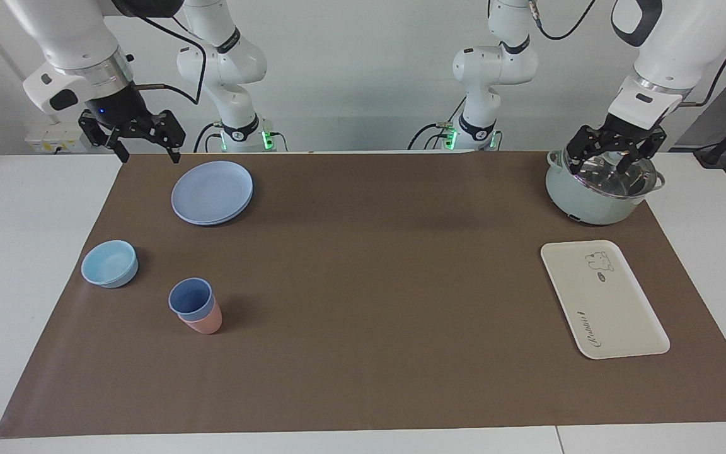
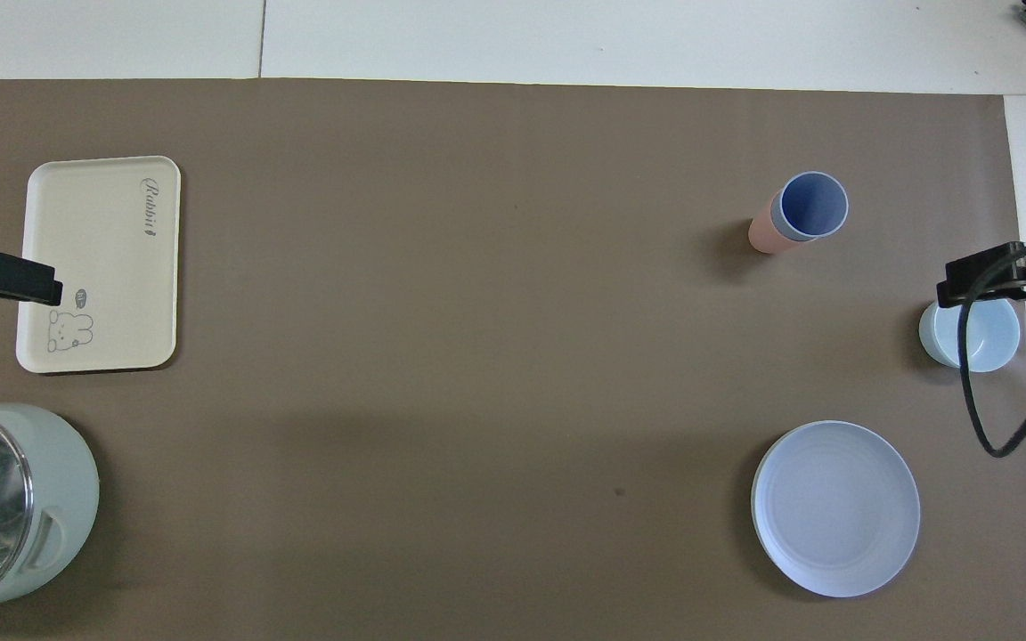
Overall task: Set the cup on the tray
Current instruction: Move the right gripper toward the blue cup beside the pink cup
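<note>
Facing view gives you the cup (image 1: 190,297) first: it stands upright, nested inside a pink cup (image 1: 202,323), out on the brown mat (image 1: 363,302) toward the right arm's end of the table. Look just beside the pair, closer to that end and slightly nearer to the robots, and you find a light-blue bowl (image 1: 109,263). Nearer still to the robots lies a round blue plate (image 1: 212,192).

You will see the tray (image 1: 602,297) well apart from the cup, flat on the mat toward the left arm's end, with nothing on it. Nearer to the robots than the tray sits a pale green pot (image 1: 596,192).

Your right gripper (image 1: 147,151) hangs in the air over the mat's edge by the plate, jaws spread wide and holding nothing. Your left gripper (image 1: 604,165) hangs over the tray's edge, its jaws likewise wide and empty.

From overhead you get only the tips: the left gripper (image 2: 28,280) over the tray's edge, the right gripper (image 2: 981,278) above the bowl (image 2: 976,336).
</note>
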